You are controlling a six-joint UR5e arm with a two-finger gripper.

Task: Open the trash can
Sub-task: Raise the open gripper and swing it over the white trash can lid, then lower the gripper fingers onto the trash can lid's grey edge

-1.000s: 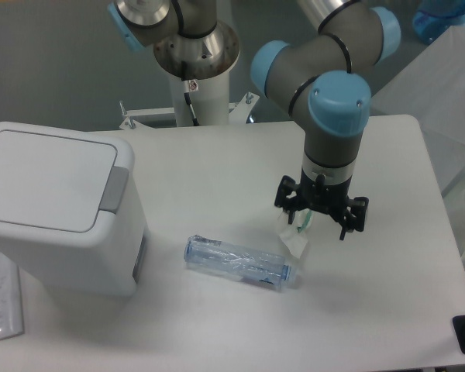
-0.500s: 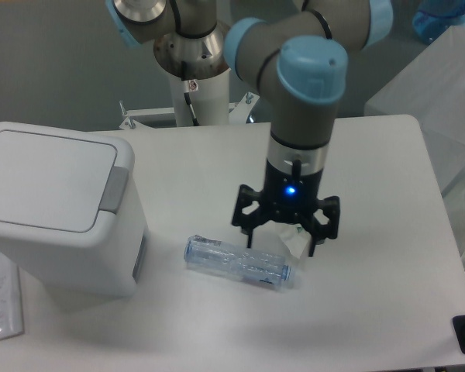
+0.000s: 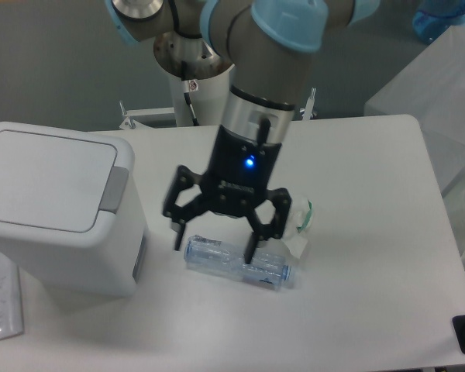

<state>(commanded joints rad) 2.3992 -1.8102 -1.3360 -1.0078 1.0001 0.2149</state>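
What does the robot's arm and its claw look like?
The arm is a thick grey tube with light blue caps on its joints. Its wrist section is black with a small glowing blue light. The gripper is black, with two thin fingers built from jointed links.

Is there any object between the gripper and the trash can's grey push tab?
Nothing visible. The open gripper hangs over the clear plastic bottle, and only bare table separates it from the trash can and its tab.
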